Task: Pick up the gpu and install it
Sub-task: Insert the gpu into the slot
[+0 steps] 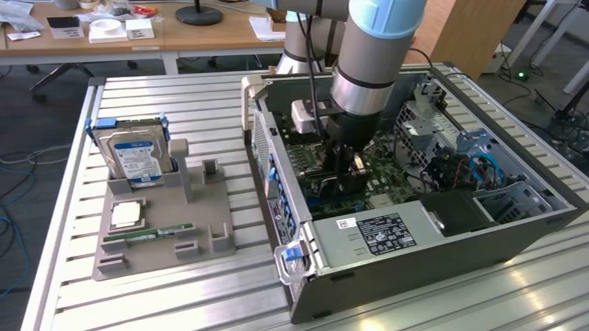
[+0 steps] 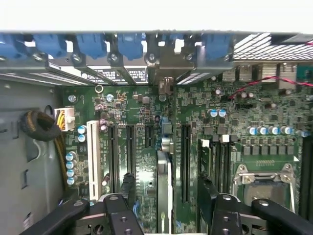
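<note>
From the wrist camera we look first at our gripper (image 2: 164, 203): its two black fingers (image 2: 128, 188) stand apart, one on each side of the gpu (image 2: 157, 183), and neither pad presses on it. The gpu sits on edge between them, its dark board upright in a slot of the green motherboard (image 2: 146, 122), with its narrow end reaching toward the case's rear wall. Beside it run the other long black expansion slots and one white slot (image 2: 91, 152). Off to one side lies the metal cpu socket (image 2: 261, 178), and on the other side a sleeved cable bundle (image 2: 41, 125) curls against the grey case wall. Farthest from the camera, a row of blue bracket clips (image 2: 93, 46) lines the rear of the chassis.

In the exterior view our gripper (image 1: 348, 172) reaches straight down into the open computer case (image 1: 414, 255), which lies on its side on the slatted metal table (image 1: 138, 303). The grey power supply (image 1: 382, 234) sits at the near end of the case. On the exterior view's left a grey parts holder (image 1: 198, 221) carries a green memory stick (image 1: 147, 234), a cpu (image 1: 126, 214) and, behind them, an upright hard drive (image 1: 134, 155) with a blue-and-white label. Wooden desks (image 1: 184, 34) stand beyond the table.
</note>
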